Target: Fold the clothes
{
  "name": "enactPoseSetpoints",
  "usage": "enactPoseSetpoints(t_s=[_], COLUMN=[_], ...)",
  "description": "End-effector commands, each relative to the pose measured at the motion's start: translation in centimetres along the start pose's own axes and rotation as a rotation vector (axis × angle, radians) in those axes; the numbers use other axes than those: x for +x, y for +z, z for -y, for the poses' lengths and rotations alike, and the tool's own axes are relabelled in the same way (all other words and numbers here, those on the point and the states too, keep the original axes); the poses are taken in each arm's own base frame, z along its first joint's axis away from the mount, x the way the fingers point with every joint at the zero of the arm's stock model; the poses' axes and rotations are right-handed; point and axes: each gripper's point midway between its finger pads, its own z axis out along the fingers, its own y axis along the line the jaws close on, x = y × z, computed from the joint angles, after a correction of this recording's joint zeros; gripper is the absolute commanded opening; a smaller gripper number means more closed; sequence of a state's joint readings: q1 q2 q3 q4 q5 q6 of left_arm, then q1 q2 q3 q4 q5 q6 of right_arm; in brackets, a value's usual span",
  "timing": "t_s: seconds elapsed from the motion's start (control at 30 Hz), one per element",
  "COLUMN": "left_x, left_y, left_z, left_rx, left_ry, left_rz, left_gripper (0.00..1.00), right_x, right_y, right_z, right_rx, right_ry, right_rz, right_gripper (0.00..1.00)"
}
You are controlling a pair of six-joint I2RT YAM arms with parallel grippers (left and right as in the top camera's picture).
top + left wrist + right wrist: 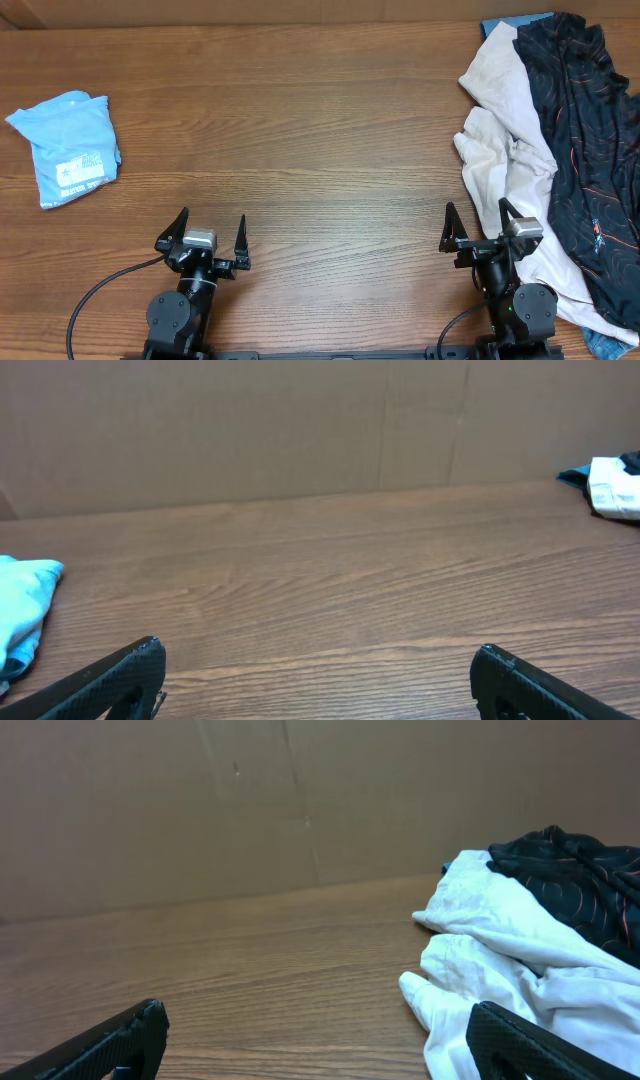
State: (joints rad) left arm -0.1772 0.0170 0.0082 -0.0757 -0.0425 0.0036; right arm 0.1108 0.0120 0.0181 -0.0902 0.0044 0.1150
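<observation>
Left pincer (212,216) and right pincer (476,206) point forward, agape.

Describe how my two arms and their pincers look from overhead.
The left arm and right arm are black with rounded joint housings. The left pincer and right pincer each have two slim, pointed black fingers, with a silver-grey block behind them. A black cable curves off each base.

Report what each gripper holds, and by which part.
Nothing. The left gripper and right gripper are both open and empty above the brown wooden table.
</observation>
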Motion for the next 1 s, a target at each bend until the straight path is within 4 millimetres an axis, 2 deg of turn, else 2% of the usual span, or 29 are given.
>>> enactPoseSetpoints(t_s=[0.0, 0.57, 0.73, 0.97], left_x=[-0.1, -0.1, -0.1, -0.5], left_y=[0.0, 0.0, 0.0, -0.3], left_z=[0.0, 0.1, 0.1, 0.4], left_rx=[-0.003, 0.002, 0.002, 0.024], left_ry=[0.019, 0.014, -0.043, -0.08], left_rz=[0.006, 0.006, 0.006, -0.004], left_gripper=[1.0, 1.0, 1.0, 1.0], right_x=[0.1, 0.1, 0.1, -1.2], right_y=[0.0, 0.0, 0.0, -0.4], right_z=[0.2, 0.1, 0.1, 0.8], right_rx=[0.008, 0.001, 0.001, 0.053], right_ry=[-0.003, 0.02, 0.02, 0.02], right_rz=[0.007, 0.006, 0.007, 0.01], right_gripper=[1.0, 1.0, 1.0, 1.0])
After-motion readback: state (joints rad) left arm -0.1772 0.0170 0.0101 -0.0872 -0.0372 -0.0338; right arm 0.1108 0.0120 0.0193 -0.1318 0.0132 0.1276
